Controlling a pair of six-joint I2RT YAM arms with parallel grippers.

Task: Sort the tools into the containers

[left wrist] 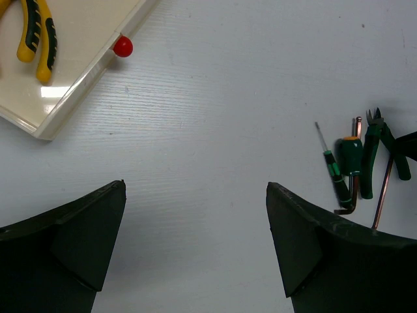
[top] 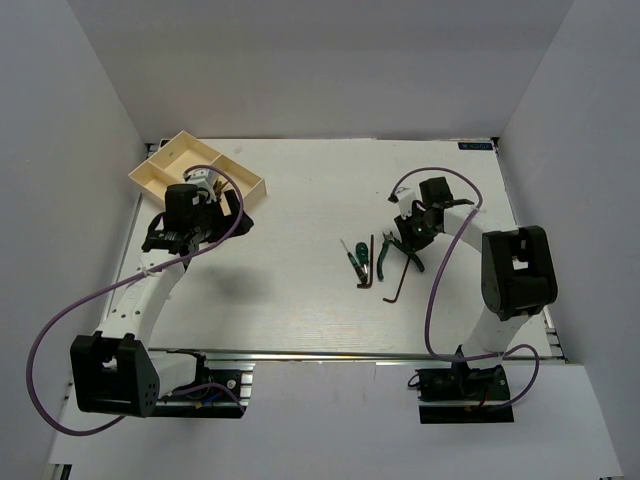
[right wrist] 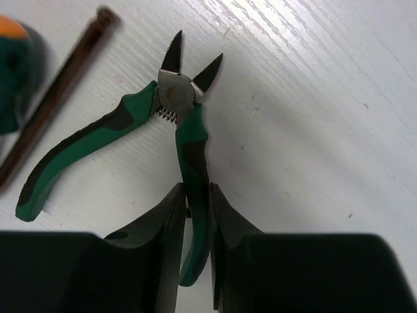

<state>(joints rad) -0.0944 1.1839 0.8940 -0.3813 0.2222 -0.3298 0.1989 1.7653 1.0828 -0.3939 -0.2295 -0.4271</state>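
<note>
Green-handled pliers [right wrist: 176, 111] lie on the white table, handles spread. My right gripper [right wrist: 197, 195] is shut on one of the handles, with a finger pressed to each side. The same pliers [top: 392, 250] show under the right gripper [top: 410, 235] in the top view. Left of them lie a thin green screwdriver [top: 351, 254], a stubby green tool with an orange cap [left wrist: 350, 153] and dark hex keys [top: 398, 280]. The cream tray [top: 160, 175] stands at the far left and holds yellow-handled pliers [left wrist: 36, 32]. My left gripper [left wrist: 195, 186] hangs open and empty over bare table beside the tray.
A tiny red knob [left wrist: 122, 45] rests against the tray's outer wall. A brown hex key [right wrist: 58, 85] lies close to the green pliers' free handle. White walls enclose the table on three sides.
</note>
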